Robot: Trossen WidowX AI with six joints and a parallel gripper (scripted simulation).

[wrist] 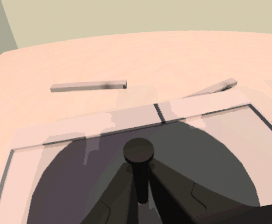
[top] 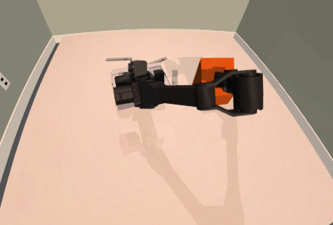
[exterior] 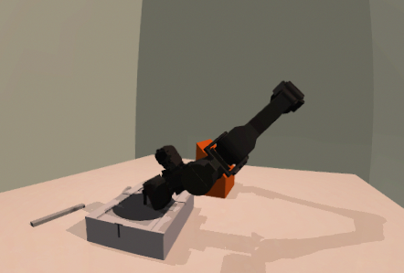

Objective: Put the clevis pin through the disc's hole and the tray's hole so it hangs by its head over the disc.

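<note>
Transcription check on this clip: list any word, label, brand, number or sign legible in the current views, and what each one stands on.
None: no word, label, brand, number or sign can be read in any of the three views.
Tray: only dark lines, no lettering.
Pin: no mark readable on its head.
Orange block: no text on the faces that show.
White plate on the wall: two dark spots, no characters.

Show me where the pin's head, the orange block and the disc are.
Clevis pin [wrist: 138, 150]: wrist view, on its round head.
Orange block [top: 217, 62] [exterior: 222, 188]: top view, on its upper part; exterior view, low on its side.
Disc [exterior: 128, 211] [wrist: 207, 160]: exterior and wrist views, on its flat face.
</note>
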